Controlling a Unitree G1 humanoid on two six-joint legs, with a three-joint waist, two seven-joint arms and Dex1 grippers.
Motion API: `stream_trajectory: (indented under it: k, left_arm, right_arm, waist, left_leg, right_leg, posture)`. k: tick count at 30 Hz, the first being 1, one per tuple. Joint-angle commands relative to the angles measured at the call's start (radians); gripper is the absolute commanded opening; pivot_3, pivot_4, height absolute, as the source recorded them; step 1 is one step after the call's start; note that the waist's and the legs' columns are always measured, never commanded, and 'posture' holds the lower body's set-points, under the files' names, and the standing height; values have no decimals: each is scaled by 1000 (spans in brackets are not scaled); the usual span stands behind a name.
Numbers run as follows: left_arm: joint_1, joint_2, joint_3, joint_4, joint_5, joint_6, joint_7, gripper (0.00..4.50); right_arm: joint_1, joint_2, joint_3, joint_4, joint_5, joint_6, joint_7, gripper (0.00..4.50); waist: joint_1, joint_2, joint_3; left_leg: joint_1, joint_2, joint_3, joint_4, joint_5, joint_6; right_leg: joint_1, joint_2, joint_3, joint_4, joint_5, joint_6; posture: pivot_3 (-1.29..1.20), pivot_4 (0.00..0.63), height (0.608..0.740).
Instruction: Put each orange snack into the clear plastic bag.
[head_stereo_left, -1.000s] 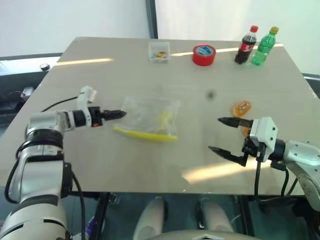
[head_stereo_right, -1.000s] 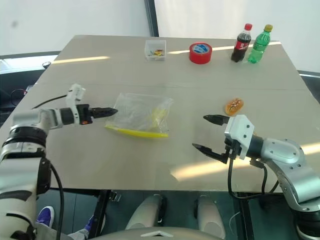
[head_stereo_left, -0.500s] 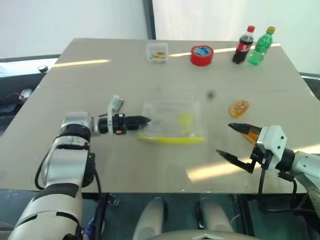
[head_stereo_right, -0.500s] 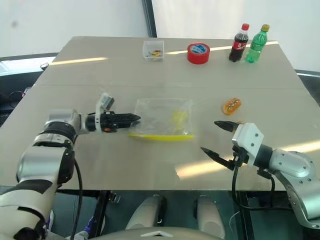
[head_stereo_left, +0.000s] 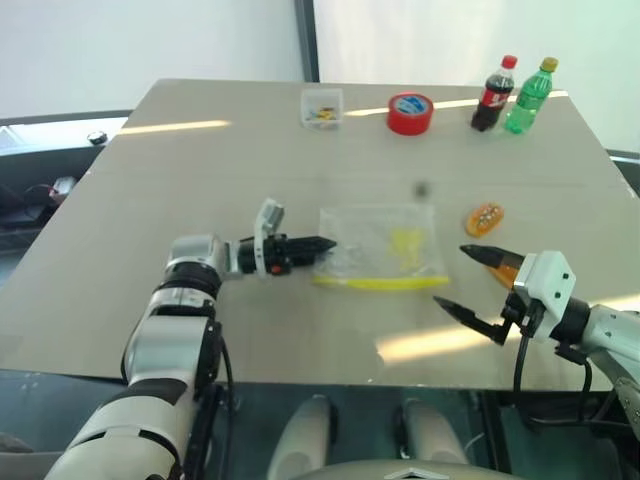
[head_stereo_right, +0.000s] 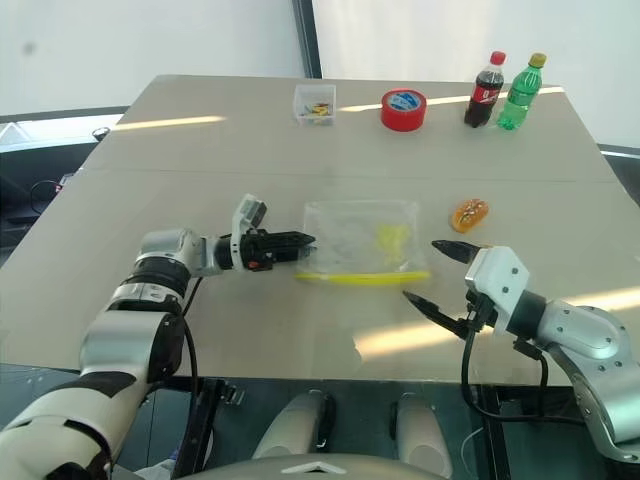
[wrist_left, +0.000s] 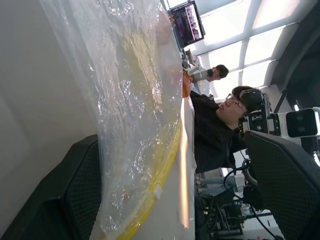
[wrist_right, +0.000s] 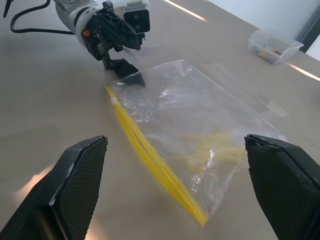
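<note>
Presently the clear plastic bag (head_stereo_right: 362, 240) lies mid-table, unlabelled; left gripper (head_stereo_right: 300, 242) closes on its corner. Right gripper (head_stereo_right: 436, 273) gapes empty beside it; one orange snack (head_stereo_right: 468, 213) beyond. No legible writing.

Bare table (head_stereo_left: 200, 160) lying open at 6 o'clock and 12 o'clock of clear plastic bag (head_stereo_left: 382, 247). Left gripper (head_stereo_left: 322, 243) crowding bag's 9 o'clock edge. Right gripper (head_stereo_left: 466, 281), fingers spread wide, blocking its 4 o'clock corner. Orange snack (head_stereo_left: 483, 218) sitting at bag's 3 o'clock, narrow gap between. Clear box (head_stereo_left: 321, 107), red tape roll (head_stereo_left: 409, 112), cola bottle (head_stereo_left: 493, 93), green bottle (head_stereo_left: 527, 94) standing along far edge, well apart.
</note>
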Motion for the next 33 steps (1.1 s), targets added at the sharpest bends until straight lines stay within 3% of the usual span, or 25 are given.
stream_trajectory:
  k: [1, 2, 4, 7, 9, 13, 22, 33]
  left_arm:
    - [55, -62, -8, -80, -37, 112, 78, 3391]
    - [61, -69, -1, -114, -54, 148, 97, 2724]
    - [74, -83, 20, -187, -86, 223, 157, 2111]
    - [93, -90, 82, -314, -169, 370, 223, 649]
    - [100, -97, 143, -392, -226, 465, 275, 28]
    - [114, -113, 288, -532, -348, 610, 402, 28]
    - [118, -79, 476, -554, -785, 613, 818, 28]
    - [141, -86, 550, -558, -1195, 612, 1270, 28]
  right_arm:
    - [-11, 10, 0, -35, -7, -24, -12, 4500]
    - [-13, 12, 5, -36, -12, -24, -13, 4500]
    - [-14, 11, 14, -35, -28, -28, -14, 4500]
    - [-15, 14, 28, -34, -64, -39, -28, 4500]
    - [-16, 18, 37, -32, -84, -44, -36, 4500]
    - [-17, 19, 75, -28, -149, -62, -52, 4500]
    - [-109, 81, 217, 71, -386, -153, -161, 4500]
    - [-326, 294, 368, 314, -498, -178, -248, 4500]
  waist:
    - [-1, 0, 0]
    - [-2, 0, 0]
    - [-6, 0, 0]
    - [-6, 0, 0]
    - [-7, 0, 0]
    - [-7, -1, 1]
    - [-6, -2, 1]
    - [-6, -3, 2]
  left_leg:
    - [0, 0, 0, 0, 0, 0]
    - [0, 0, 0, 0, 0, 0]
    - [0, 0, 0, 0, 0, 0]
    - [0, 1, -1, 0, 0, 0]
    - [0, 1, -1, 0, 0, 0]
    - [-1, 1, -1, 0, 0, 0]
    - [0, 2, -1, 0, 0, -1]
    - [-2, 1, 1, -1, 3, -6]
  right_leg:
    - [0, 0, 0, 0, 0, 0]
    - [0, 0, 0, 0, 0, 0]
    - [0, 0, 0, 0, 0, 0]
    - [0, 1, 0, 1, 0, 0]
    - [0, 1, 0, 0, 0, 0]
    - [-1, 1, 0, 0, 0, 0]
    - [-2, 0, 1, 0, 0, 0]
    - [-6, -1, 4, 2, 0, 0]
  posture:
    - [0, 150, 740]
    - [0, 150, 740]
    - [0, 150, 740]
    - [0, 150, 740]
    - [0, 150, 740]
    - [0, 150, 740]
    - [0, 150, 740]
    - [0, 150, 740]
